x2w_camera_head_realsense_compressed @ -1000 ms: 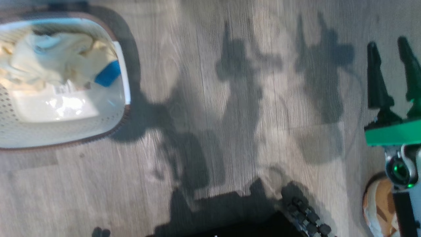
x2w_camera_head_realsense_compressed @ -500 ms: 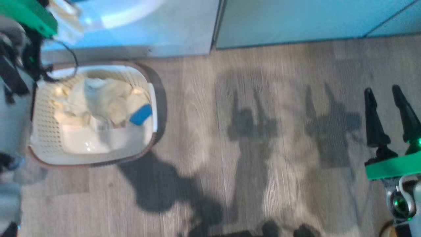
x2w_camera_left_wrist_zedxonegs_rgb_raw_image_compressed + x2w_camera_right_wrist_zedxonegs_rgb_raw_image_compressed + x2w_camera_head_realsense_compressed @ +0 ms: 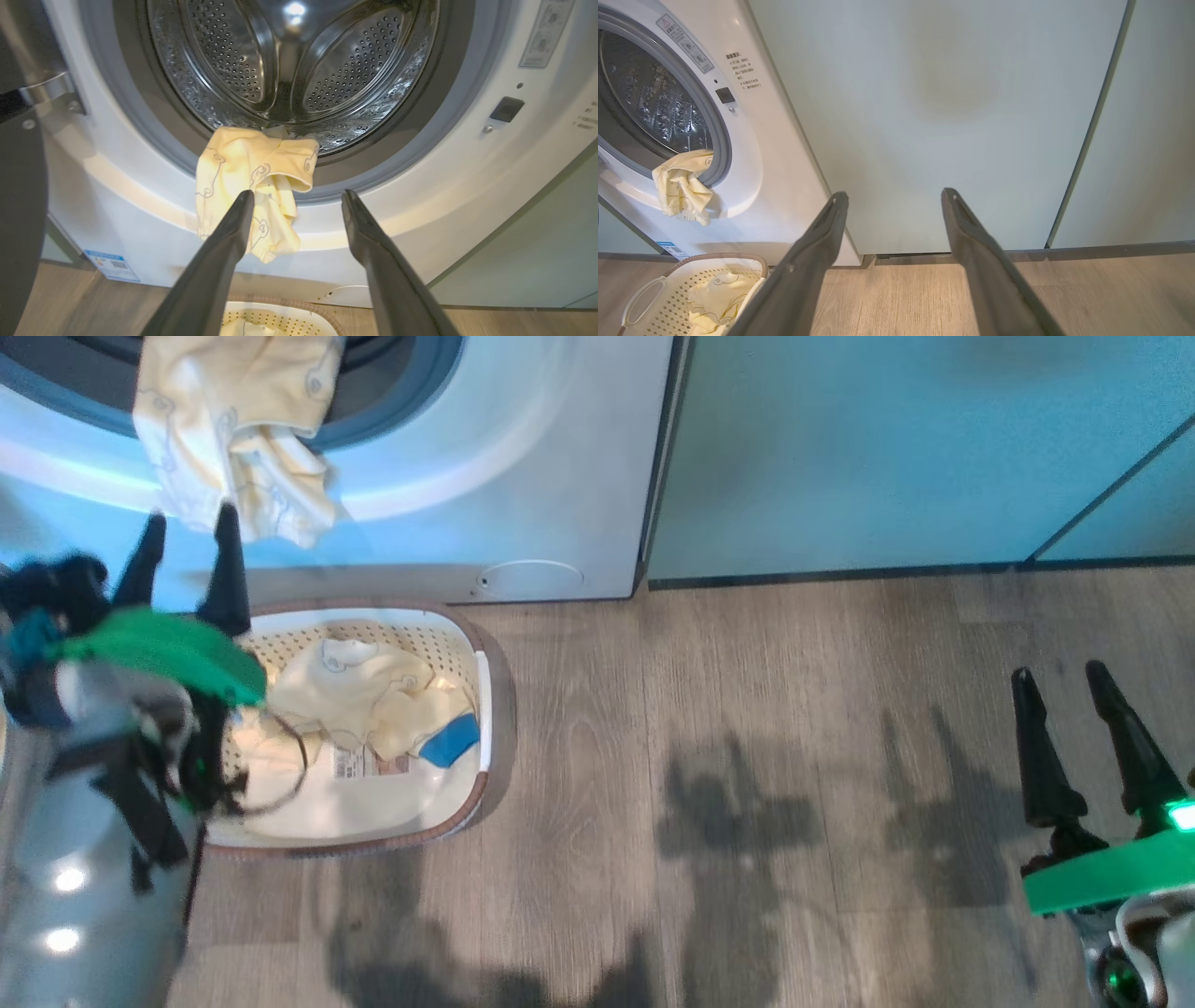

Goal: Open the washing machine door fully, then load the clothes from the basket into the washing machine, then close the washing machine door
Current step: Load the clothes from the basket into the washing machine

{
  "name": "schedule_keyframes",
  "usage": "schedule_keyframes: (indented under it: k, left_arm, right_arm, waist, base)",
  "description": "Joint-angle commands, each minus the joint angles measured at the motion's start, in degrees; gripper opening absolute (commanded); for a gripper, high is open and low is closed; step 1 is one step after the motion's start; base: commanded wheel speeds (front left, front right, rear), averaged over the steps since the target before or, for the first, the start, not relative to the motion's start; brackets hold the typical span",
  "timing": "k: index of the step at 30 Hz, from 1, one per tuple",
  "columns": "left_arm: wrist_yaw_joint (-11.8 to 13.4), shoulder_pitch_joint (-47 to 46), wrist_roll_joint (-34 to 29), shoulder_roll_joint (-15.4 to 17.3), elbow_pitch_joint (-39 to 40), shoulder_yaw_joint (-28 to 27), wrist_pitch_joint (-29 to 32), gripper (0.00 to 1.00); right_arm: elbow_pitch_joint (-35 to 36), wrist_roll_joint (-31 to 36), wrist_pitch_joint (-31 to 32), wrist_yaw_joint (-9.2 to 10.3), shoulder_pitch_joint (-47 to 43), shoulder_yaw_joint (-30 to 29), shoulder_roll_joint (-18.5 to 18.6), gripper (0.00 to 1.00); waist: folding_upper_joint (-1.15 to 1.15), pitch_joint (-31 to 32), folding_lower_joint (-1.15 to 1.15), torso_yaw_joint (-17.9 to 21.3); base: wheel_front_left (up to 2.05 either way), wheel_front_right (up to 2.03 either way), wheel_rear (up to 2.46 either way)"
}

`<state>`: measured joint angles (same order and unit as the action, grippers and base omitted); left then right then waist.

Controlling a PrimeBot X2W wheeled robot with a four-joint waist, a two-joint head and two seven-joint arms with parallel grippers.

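Note:
The washing machine [image 3: 523, 476] stands with its steel drum [image 3: 299, 60] showing. The washing machine door [image 3: 18, 186] is swung open at the far left of the left wrist view. One cream garment of the clothes [image 3: 247, 186] hangs over the grey gasket lip and down the front [image 3: 238, 439]. More cream pieces [image 3: 364, 695] and a blue piece [image 3: 450, 737] lie in the basket [image 3: 481, 681] on the floor below. My left gripper [image 3: 190, 513] is open and empty, just in front of the hanging garment [image 3: 682, 186]. My right gripper [image 3: 1059, 669] is open and empty over the floor at the right.
Pale green cabinet panels [image 3: 887, 448] stand right of the washer, and my right gripper [image 3: 895, 193] points at them. Grey wood floor [image 3: 747, 756] stretches between the basket and that gripper. A blue label sticker [image 3: 112, 266] sits low on the washer front.
The head camera has tilted up from the floor, bringing the washer front, the cabinets and the hanging garment into view. My left gripper has come into view above the basket.

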<state>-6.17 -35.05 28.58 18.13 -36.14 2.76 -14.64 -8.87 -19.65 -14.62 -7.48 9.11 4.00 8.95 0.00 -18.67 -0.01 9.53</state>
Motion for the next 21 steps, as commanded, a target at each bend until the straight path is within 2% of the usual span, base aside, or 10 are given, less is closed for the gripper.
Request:
schedule_keyframes:
  k: [1,12,21]
  left_arm:
    - [0.3,0.7,-0.7,1.7,2.9,-3.0,-0.4,1.0]
    - [0.2,18.6,-6.3,-7.2,15.0,-14.8,-0.4,1.0]
    - [-0.8,23.1,-9.5,-11.4,18.6,-20.2,-0.4,1.0]
  right_arm:
    - [1.5,0.3,-0.4,-0.01,-0.5,1.0,1.3,1.0]
    - [1.8,-0.1,-0.4,-0.01,-2.2,1.2,0.7,1.0]
    - [1.9,-0.3,-0.4,-0.01,-2.4,0.9,0.2,1.0]
  waist:
    - [0.0,0.8,0.01,-0.2]
    - [0.0,1.9,0.01,-0.3]
    - [0.0,1.7,0.01,0.2]
  base:
    - [0.0,0.0,0.0]
    - [0.0,0.0,0.0]
    - [0.0,0.0,0.0]
